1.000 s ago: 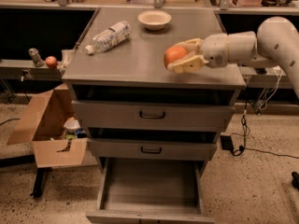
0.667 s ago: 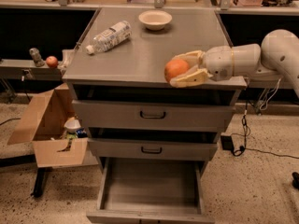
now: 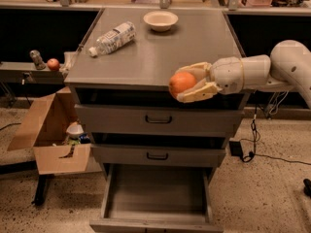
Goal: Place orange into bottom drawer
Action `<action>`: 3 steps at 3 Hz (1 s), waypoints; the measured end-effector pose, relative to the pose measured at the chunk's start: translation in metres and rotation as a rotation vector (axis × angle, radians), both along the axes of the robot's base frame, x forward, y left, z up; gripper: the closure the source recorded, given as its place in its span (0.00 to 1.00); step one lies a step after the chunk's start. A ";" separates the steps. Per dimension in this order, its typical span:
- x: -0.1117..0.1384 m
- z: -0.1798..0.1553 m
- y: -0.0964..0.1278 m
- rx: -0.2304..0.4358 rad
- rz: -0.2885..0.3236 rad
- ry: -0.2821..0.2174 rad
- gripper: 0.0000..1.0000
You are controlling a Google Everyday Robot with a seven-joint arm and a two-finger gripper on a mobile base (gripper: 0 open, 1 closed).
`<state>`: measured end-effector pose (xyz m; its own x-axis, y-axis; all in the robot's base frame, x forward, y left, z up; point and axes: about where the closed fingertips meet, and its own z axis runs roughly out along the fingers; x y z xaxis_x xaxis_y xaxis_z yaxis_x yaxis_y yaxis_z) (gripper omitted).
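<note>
The cream gripper [image 3: 184, 86], clamping the round orange fruit [image 3: 181, 81], is descending off the grey cabinet top [image 3: 194, 42] toward the open grey metal bottom drawer [image 3: 155, 191].

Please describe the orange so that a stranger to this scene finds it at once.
Find the grey cabinet with three drawers; the robot's claw hangs at its top's front edge. The orange is gripped between the claw's cream fingers. It is far bigger than the small red fruit at left.
</note>
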<state>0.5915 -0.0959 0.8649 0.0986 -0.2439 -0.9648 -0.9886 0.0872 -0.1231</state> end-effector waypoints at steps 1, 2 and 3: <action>-0.011 -0.021 0.003 -0.036 -0.002 0.002 1.00; -0.046 -0.066 0.004 -0.129 -0.006 0.027 1.00; -0.069 -0.099 0.006 -0.184 0.002 0.065 1.00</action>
